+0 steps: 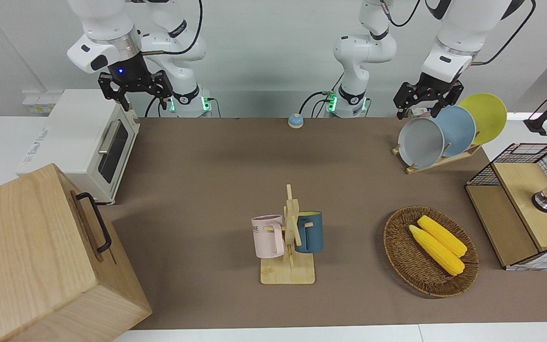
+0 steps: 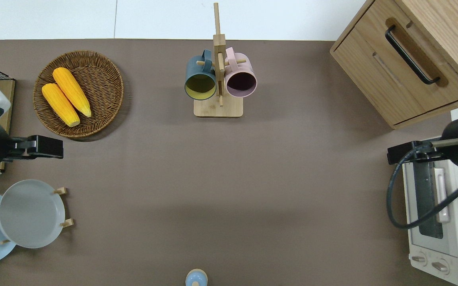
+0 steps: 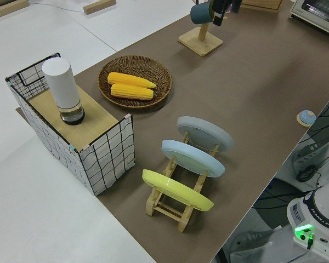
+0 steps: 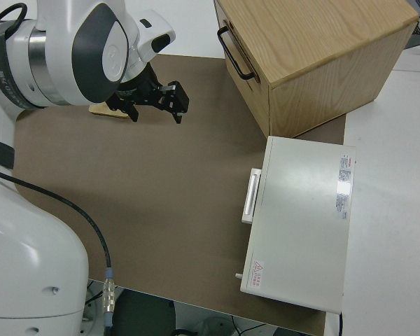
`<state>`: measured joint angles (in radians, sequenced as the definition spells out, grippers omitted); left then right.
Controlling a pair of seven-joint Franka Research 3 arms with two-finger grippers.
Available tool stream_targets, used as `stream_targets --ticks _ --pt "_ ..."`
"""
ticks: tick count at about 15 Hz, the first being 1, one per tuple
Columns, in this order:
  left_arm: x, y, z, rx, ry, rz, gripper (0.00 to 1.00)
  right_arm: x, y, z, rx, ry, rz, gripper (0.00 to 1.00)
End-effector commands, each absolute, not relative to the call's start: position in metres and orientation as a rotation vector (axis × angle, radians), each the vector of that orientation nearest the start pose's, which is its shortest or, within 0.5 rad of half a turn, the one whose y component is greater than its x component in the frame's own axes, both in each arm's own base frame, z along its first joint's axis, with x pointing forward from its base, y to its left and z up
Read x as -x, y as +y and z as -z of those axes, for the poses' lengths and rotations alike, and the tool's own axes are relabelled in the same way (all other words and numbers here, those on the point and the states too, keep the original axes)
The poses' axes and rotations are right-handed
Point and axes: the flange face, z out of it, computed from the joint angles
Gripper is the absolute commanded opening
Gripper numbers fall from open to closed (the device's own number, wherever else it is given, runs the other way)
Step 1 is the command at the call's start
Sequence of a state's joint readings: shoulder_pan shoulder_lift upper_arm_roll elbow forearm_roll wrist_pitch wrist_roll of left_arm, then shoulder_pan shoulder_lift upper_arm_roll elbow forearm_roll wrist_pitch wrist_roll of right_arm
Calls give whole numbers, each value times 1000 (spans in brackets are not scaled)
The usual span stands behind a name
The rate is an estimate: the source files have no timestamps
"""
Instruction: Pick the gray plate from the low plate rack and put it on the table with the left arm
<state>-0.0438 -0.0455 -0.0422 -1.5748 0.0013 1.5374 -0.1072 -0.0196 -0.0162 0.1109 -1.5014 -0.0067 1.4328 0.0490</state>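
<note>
Pale gray and plain, the gray plate (image 1: 420, 142) leans in the low plate rack (image 1: 437, 160) at the upper right of the front view, in the slot farthest from the robots. The light blue plate (image 1: 457, 129) stands next in the same rack and the yellow plate (image 1: 486, 116) last, nearest the robots. In the overhead view the gray plate (image 2: 30, 213) sits at the lower left of the frame, with two light wooden peg tips showing at its edge. The left pincer (image 1: 426, 97) hangs in the air above the rack in the front view, its black fingers spread apart and holding nothing; the overhead view shows it over the brown table (image 2: 229, 178) between the rack and the wicker basket (image 2: 101, 85). Two yellow corn cobs (image 1: 437, 243) lie in that basket. Low in the middle of the front view, a wooden mug stand (image 1: 290, 256) carries a pink mug (image 1: 268, 236), with letters on its side too partly hidden to read, and a dark blue mug (image 1: 310, 232). The right arm is parked, its pincer (image 1: 136, 88) released with fingers apart. At the lower right of the overhead view a white toaster oven (image 2: 443, 234) bears a small red warning label whose text is too small to read.
</note>
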Motion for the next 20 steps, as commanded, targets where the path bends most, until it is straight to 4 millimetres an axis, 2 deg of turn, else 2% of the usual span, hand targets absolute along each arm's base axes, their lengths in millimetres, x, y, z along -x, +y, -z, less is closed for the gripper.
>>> stream_targets --ticks 1,14,16,20 --pt "-533 -48 -644 3159 -42 -3 1000 -531 47 -657 3134 -43 -92 990" --pt "-531 -45 -643 3149 -26 -20 998 -531 47 -657 3134 -43 -92 990" --pt "-526 -38 -642 3139 -34 -26 998 -531 47 -657 3134 -43 -92 987" --pt "-514 -9 -637 3062 12 -46 995 -531 47 -657 3134 -43 -92 987"
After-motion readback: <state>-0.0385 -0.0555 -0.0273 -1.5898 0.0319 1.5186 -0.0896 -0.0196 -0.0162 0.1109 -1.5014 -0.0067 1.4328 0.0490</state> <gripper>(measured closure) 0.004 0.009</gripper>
